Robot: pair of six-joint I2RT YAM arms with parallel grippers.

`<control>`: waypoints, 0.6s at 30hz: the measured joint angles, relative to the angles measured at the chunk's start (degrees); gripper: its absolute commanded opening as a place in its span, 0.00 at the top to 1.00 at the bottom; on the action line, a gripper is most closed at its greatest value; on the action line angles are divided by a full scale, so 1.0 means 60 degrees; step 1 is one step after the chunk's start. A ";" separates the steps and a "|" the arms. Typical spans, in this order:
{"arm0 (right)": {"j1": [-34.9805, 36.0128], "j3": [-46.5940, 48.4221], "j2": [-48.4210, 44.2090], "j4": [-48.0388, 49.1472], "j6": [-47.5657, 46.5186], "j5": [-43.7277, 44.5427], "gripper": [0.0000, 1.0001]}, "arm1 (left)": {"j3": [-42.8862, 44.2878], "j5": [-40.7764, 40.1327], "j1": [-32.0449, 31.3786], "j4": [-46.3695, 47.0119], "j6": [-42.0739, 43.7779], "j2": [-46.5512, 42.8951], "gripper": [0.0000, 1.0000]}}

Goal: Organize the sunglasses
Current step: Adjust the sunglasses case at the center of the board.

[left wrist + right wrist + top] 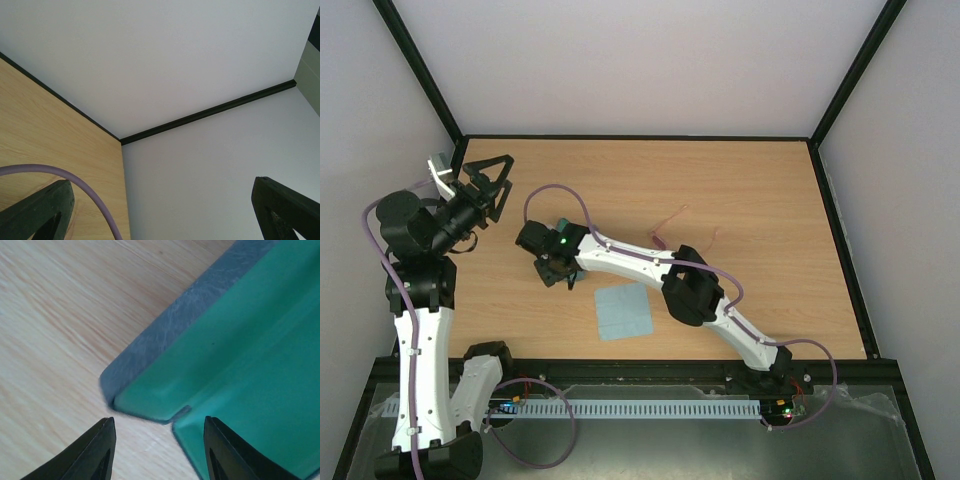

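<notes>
1. Left claw [488,186]: jaws spread wide and holding nothing, aimed at the far-left corner of the worktop [750,190].
2. Right claw [157,440]: jaws partly apart with nothing clamped, poised at the corner of the open glasses case [240,340], which is grey-blue outside and green inside.
3. Sunglasses [672,218]: a thin pink frame lying on the worktop just beyond the right arm [630,260], apart from both claws.
4. Light blue cloth [623,312]: flat on the worktop, on the near side of the right arm.
</notes>
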 measured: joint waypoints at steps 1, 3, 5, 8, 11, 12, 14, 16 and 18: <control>0.0000 -0.0058 0.0000 -0.0095 -0.0036 0.0164 0.49 | -0.0011 -0.0004 0.0000 0.0000 -0.0011 0.0000 0.00; 0.0000 -0.0087 0.0000 -0.0226 -0.0109 0.0470 0.49 | -0.0025 -0.0004 0.0000 0.0000 -0.0018 0.0000 0.01; -0.0011 -0.0087 -0.0004 -0.0291 -0.0178 0.0685 0.49 | -0.0036 -0.0004 0.0000 0.0000 -0.0022 0.0000 0.00; -0.0087 -0.0160 -0.0036 -0.0313 -0.0240 0.0801 0.49 | -0.0073 -0.0007 0.0000 0.0015 -0.0025 -0.0015 0.01; -0.0186 -0.1239 -0.0637 0.0029 -0.0208 0.0739 0.46 | -0.0091 -0.0007 0.0000 0.0015 -0.0025 -0.0018 0.00; -0.0259 -0.1880 -0.1045 0.0186 -0.0164 0.0663 0.46 | -0.0091 -0.0007 0.0000 0.0015 -0.0022 -0.0018 0.00; -0.0466 -0.3191 -0.1989 0.0630 -0.0044 0.0426 0.44 | -0.0102 -0.0007 0.0000 0.0018 -0.0018 -0.0018 0.01; -0.0805 -0.4473 -0.3209 0.1024 0.0127 0.0018 0.42 | -0.0160 -0.0007 0.0000 0.0025 -0.0015 -0.0029 0.00; -0.1184 -0.5362 -0.4368 0.1497 0.0306 -0.0379 0.41 | -0.0204 -0.0007 0.0000 0.0022 -0.0018 -0.0029 0.00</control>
